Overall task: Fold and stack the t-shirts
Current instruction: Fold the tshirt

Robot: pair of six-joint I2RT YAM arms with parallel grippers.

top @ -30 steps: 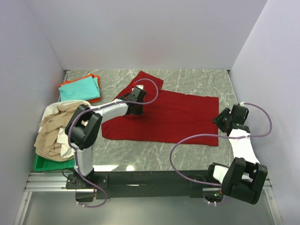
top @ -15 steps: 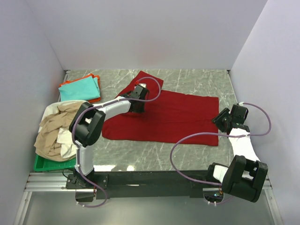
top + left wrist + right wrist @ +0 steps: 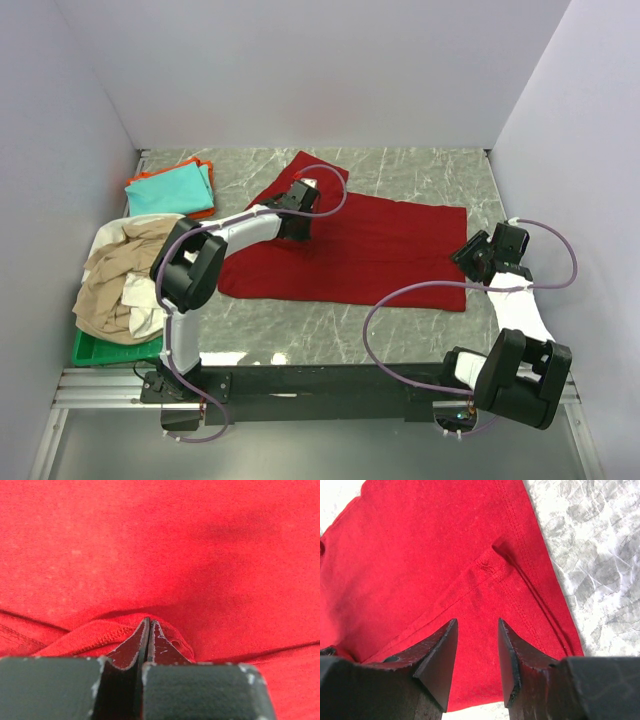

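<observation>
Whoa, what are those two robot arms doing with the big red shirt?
They are folding t-shirts. The dark red t-shirt lies spread on the table. The left gripper is shut on a pinch of its cloth, and the right gripper hangs open over the shirt's right end, holding nothing. Folded teal and orange shirts lie at the far left; a beige and white heap waits on the green tray.

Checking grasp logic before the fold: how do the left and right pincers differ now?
The left pincer is shut, pinching a fold of the dark red t-shirt; the right pincer is open, holding nothing. The left pincer sits over the shirt's left-middle part; the right pincer by its right edge. Both are over that same shirt.
</observation>
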